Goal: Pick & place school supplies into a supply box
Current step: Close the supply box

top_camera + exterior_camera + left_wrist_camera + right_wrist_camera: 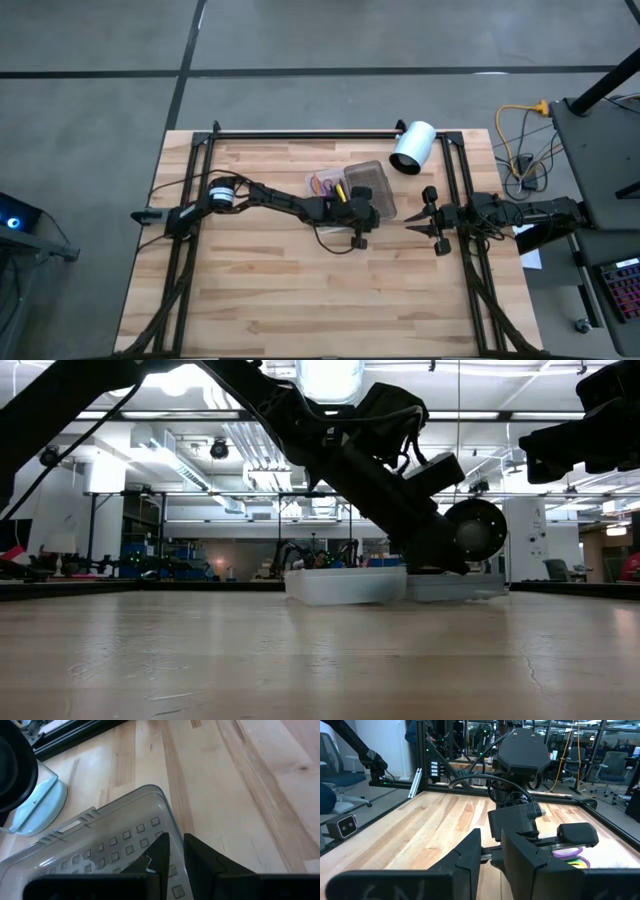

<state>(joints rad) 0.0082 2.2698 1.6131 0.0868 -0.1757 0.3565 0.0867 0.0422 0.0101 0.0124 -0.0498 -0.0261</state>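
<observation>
The wooden table [300,290], pale butcher-block planks, stands on a grey concrete floor [90,80] crossed by dark seam lines. To one side an orange cable [512,112] lies looped on the floor near a dark bench [600,130]. Looking level across the tabletop, the hall behind is open and industrial: exposed ducts [190,495] and pipework under the ceiling, bright strip lights [540,460], white columns, and distant workbenches with blue bins [135,555]. Office chairs [335,767] sit beyond the table's edge, and more black framing [437,750] and rolling chairs fill the far room.
</observation>
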